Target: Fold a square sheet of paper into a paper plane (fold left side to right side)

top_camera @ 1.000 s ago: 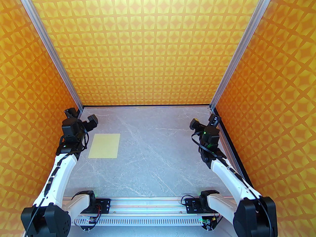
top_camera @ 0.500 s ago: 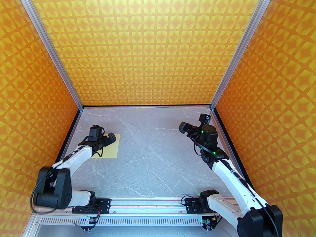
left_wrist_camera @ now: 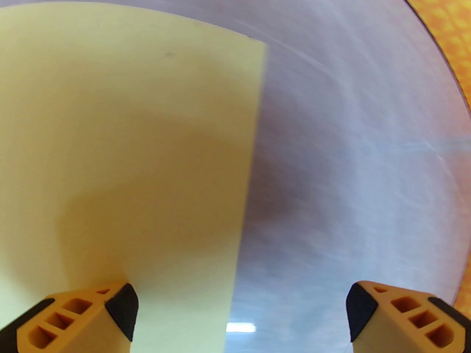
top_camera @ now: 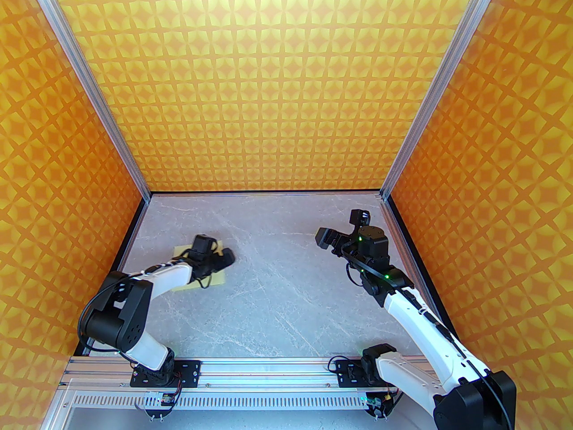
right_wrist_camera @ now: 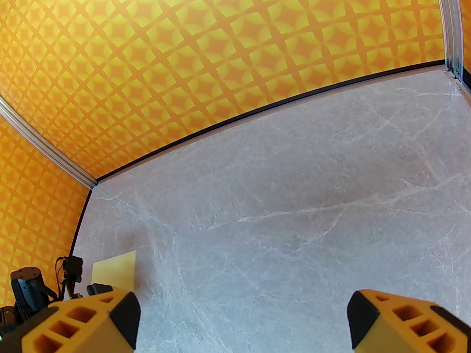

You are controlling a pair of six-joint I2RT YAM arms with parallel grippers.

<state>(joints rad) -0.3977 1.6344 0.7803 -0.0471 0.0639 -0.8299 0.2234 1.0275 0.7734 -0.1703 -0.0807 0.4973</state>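
Left fingers straddle paper edge on grey marble table, orange walls.

Grey marble-look tabletop with one pale yellow square sheet of paper lying flat on its left half, well short of the far edge.

Open tabletop right of sheet, apparently

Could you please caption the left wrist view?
Open left tool straddling an edge of the square sheet of paper.
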